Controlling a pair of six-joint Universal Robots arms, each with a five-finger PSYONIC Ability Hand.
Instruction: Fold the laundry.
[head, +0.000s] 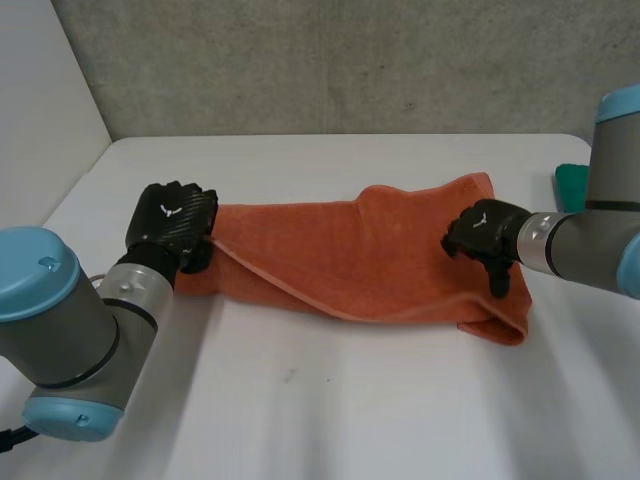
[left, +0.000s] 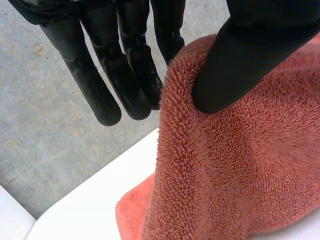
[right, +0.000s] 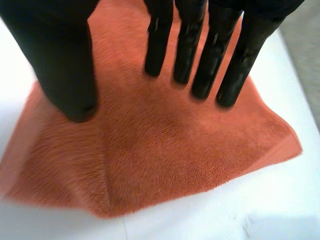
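Head view: we see the orange towel (head: 370, 260) on the white bench (head: 350, 410), long axis running from left hand (head: 172, 222) to right hand (head: 482, 232). Left wrist view: fingers (left: 125, 85) and thumb pinch its end. Right wrist view: straight, released fingers (right: 210, 55) over the towel

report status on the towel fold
Left hand pinches left end of orange towel. Right hand open over its right part. Green object at table edge, apart from towel.
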